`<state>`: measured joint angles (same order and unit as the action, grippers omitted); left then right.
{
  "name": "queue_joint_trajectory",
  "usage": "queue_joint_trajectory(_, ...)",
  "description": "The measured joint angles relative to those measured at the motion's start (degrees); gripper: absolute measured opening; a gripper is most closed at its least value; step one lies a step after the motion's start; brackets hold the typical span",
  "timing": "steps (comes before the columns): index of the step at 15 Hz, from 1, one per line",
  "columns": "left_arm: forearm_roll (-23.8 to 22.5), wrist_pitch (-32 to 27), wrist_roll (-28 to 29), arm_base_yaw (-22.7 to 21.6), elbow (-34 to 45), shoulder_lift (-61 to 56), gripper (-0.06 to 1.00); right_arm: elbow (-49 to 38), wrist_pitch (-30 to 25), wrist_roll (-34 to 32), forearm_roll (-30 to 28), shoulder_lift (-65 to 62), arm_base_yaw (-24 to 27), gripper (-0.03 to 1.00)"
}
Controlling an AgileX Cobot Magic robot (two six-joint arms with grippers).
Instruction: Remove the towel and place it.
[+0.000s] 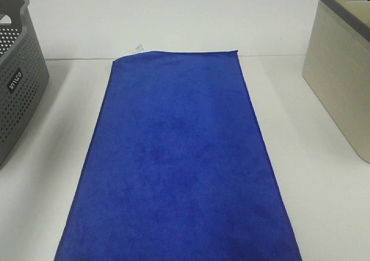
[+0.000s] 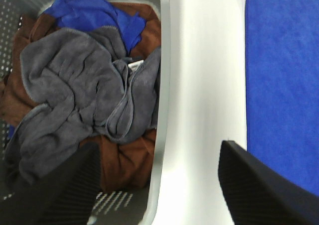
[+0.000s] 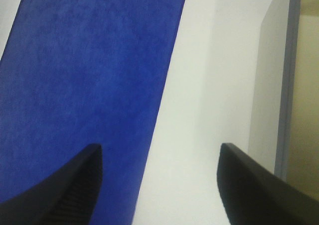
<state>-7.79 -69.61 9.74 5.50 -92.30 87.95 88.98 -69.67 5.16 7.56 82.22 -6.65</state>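
Towel [image 1: 179,163], plain royal-blue plush, lay flat on the white table [image 1: 300,128] between a grey basket [image 1: 17,82] of crumpled cloths [image 2: 75,95] and a beige bin [image 1: 341,70], both grippers [image 2: 157,185] [image 3: 159,185] spread, holding nothing.

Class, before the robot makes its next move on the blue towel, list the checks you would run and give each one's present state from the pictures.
1. Towel lies flat on the table: ok.
2. Nothing rests on the towel: ok.
3. Left claw open and empty: ok.
4. Right claw open and empty: ok.
5. Grey basket has room: ok, the left wrist view shows the cloths lying low in it.
6. Beige bin has room: cannot tell, its inside is hardly seen.
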Motion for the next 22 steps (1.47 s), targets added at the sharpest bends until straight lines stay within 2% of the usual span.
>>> queue_joint_trajectory(3,-0.9,-0.1,0.0,0.0,12.5,-15.0,0.62,-16.0,-0.1,-0.1,0.1,-15.2,0.0,0.66)
queue_joint_trajectory(6,-1.4,-0.1,0.3,0.0,24.3,-28.8,0.62,-27.7,-0.1,0.0,-0.2,-29.0,0.0,0.66)
queue_joint_trajectory(11,-1.9,-0.1,0.7,0.0,39.6,-50.6,0.62,-37.1,-0.2,0.1,-2.0,-48.8,0.0,0.66)
queue_joint_trajectory(15,-2.1,0.2,0.7,0.0,47.6,-66.0,0.62,-42.5,-0.2,0.0,-2.1,-60.8,0.0,0.66)
queue_joint_trajectory(16,-2.1,0.2,0.7,0.0,50.8,-74.1,0.62,-45.6,-0.2,0.0,-2.1,-67.0,0.0,0.66)
queue_joint_trajectory(20,-2.2,0.2,-0.3,0.0,55.1,-87.1,0.62,-52.9,-0.2,0.0,-2.1,-77.6,0.0,0.66)
queue_joint_trajectory(22,-2.2,0.0,-2.2,0.0,57.0,-88.2,0.62,-56.4,-0.2,0.2,-2.1,-82.1,0.0,0.66)
